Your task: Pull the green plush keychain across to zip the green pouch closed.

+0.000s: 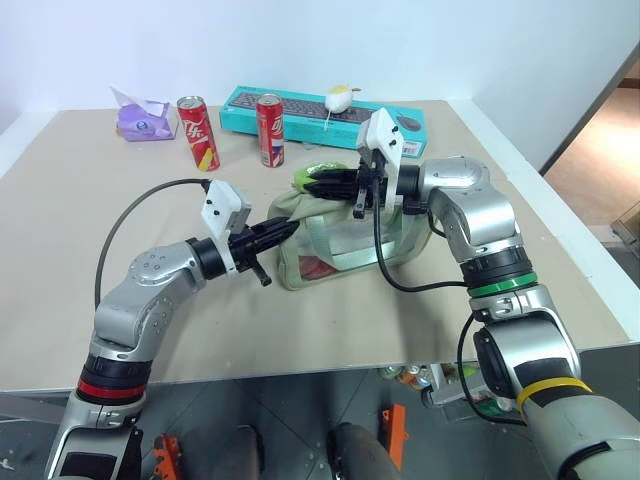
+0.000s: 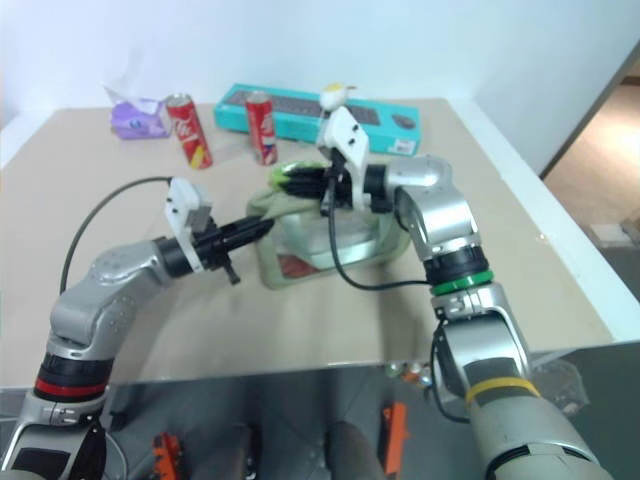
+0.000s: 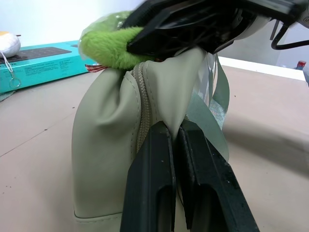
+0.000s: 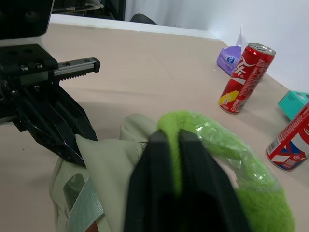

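On the tan table, the left gripper (image 3: 176, 130) pinches the green pouch (image 1: 335, 245) by its end fabric. The right gripper (image 4: 170, 140) is clamped on the green plush keychain (image 4: 231, 164) at the pouch's top. Pulling should go straight along the zipper, away from the braced end, with both grips firm

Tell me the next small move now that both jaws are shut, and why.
Probably draw the right gripper along the zipper line, away from the left gripper. Its jaws are shut on the green plush keychain, which sits at the same end of the green pouch where the left gripper pinches the fabric beside the zipper, so the pouch looks braced for the pull.
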Controlling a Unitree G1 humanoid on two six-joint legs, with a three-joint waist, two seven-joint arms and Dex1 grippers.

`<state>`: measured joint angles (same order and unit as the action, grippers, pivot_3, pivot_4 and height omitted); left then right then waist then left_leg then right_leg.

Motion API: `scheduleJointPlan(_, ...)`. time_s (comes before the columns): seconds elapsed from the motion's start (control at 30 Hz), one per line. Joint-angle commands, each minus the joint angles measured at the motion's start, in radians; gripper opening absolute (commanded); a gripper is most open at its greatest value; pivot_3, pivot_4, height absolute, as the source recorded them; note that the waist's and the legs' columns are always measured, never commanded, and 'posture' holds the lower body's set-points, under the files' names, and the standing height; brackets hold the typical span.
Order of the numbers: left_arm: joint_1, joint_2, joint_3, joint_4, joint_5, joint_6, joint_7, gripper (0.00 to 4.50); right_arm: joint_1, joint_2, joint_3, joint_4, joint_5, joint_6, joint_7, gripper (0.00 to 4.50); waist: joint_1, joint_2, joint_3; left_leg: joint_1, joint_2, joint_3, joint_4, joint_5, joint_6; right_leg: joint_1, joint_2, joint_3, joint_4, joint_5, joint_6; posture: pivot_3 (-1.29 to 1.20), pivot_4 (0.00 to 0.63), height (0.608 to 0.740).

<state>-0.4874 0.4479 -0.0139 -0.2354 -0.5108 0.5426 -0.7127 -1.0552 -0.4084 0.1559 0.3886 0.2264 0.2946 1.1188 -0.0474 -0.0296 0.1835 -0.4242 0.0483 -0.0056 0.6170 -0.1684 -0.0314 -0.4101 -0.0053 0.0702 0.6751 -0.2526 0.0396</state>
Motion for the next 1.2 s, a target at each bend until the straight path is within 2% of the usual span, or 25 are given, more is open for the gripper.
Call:
scheduleJointPlan(0.03, 0.013, 0.003, -0.016, 0.002, 0.014, 0.009, 0.0, 0.0, -0.01, -0.016, -0.005, -0.003, -0.011, -0.012, 0.012, 0.17, 0.0, 0.0, 0.0, 0.0, 0.0, 0.0, 0.0, 0.0, 0.0, 0.0, 0.0, 0.0, 0.0, 0.0, 0.0, 0.0, 0.15, 0.74)
scheduleJointPlan(0.23, 0.009, 0.001, -0.012, 0.007, 0.013, 0.01, 0.001, 0.0, -0.017, -0.016, -0.038, -0.013, 0.006, -0.019, 0.001, 0.07, 0.0, 0.0, 0.0, 0.0, 0.0, 0.0, 0.0, 0.0, 0.0, 0.0, 0.0, 0.0, 0.0, 0.0, 0.0, 0.0, 0.15, 0.74)
scheduleJointPlan(0.47, 0.004, 0.018, 0.0, 0.007, 0.014, 0.009, -0.005, 0.0, -0.053, -0.008, -0.138, -0.093, 0.106, 0.011, -0.038, 0.07, 0.0, 0.0, 0.0, 0.0, 0.0, 0.0, 0.0, 0.0, 0.0, 0.0, 0.0, 0.0, 0.0, 0.0, 0.0, 0.0, 0.15, 0.74)
scheduleJointPlan(1.2, -0.061, 0.108, 0.049, 0.088, 0.01, 0.0, -0.074, 0.0, -0.006, -0.111, -0.241, -0.111, 0.13, -0.068, -0.122, 0.07, -0.001, 0.0, 0.0, -0.001, 0.001, 0.001, -0.002, 0.0, 0.0, -0.002, 0.001, 0.0, 0.0, -0.001, -0.001, 0.0, 0.15, 0.74)
